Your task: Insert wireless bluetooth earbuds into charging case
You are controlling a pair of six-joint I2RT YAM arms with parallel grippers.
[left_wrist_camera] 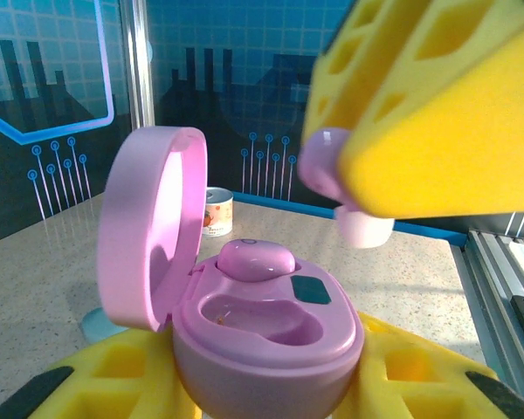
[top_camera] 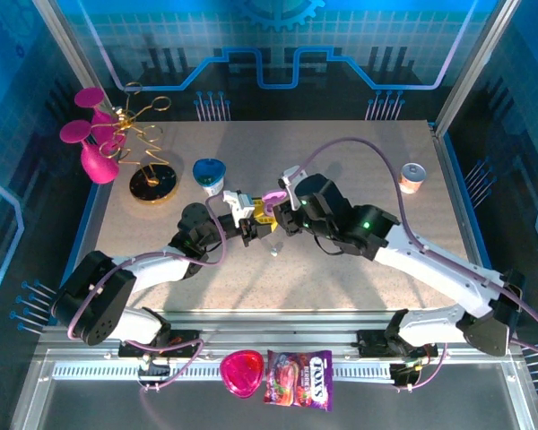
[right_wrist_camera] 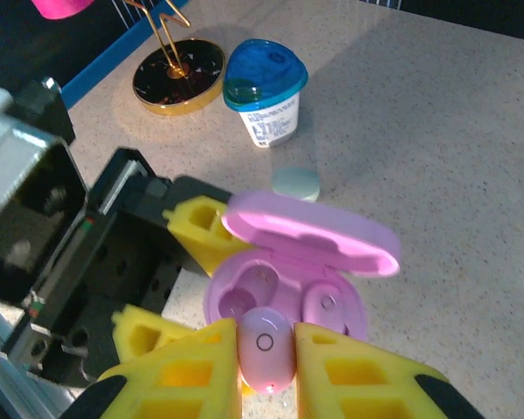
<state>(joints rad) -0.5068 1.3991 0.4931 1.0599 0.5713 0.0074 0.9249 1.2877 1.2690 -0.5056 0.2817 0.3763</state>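
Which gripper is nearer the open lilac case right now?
Left. The left gripper has its jaws shut around the case body, holding it with the lid open. The right gripper hangs just above the case's wells, pinching a lilac earbud, apart from the case.
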